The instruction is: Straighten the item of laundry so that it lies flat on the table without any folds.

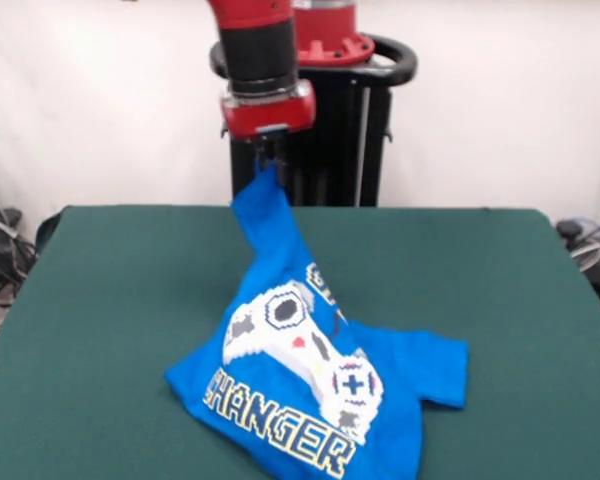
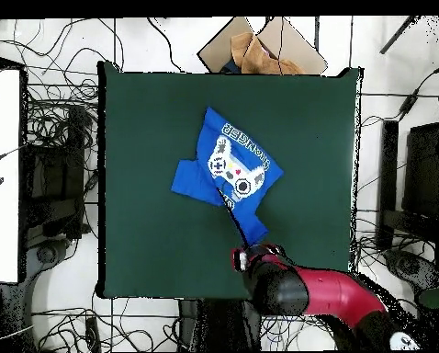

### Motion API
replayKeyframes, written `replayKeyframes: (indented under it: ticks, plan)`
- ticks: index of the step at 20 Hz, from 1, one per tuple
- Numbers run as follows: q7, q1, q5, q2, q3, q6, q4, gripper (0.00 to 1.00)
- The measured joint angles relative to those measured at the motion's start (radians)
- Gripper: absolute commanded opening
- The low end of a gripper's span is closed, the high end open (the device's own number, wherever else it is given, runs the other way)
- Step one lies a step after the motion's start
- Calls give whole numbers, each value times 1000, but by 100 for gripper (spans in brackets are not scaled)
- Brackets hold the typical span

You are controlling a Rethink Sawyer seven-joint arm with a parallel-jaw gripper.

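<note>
The item of laundry is a bright blue T-shirt with a white-grey game controller print and the yellow-outlined word "CHANGER". One corner is lifted into a peak; the rest lies crumpled and folded on the green table. My gripper hangs above the table's far side, shut on the tip of that raised peak. In the overhead view the item of laundry lies near the table's centre, and a narrow strip of cloth runs from it down to the gripper.
Cables and equipment lie on the floor around the table. A cardboard box sits beyond the table's top edge in the overhead view. A black stand rises behind the arm.
</note>
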Motion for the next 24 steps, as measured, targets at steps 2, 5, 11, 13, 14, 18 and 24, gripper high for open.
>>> replayKeyframes:
  ticks: [2,5,11,13,14,18,24]
  plan:
    - [0,-27,-15,-7,-1,0,7,0]
    - [0,-72,-36,-15,-7,0,14,0]
    - [0,-100,-44,47,-91,-1,36,0]
    - [0,-85,-44,87,-120,0,49,0]
    - [0,-75,-43,108,-131,2,57,0]
    - [0,-20,-24,195,-168,15,91,0]
    - [8,89,131,297,-196,52,171,0]
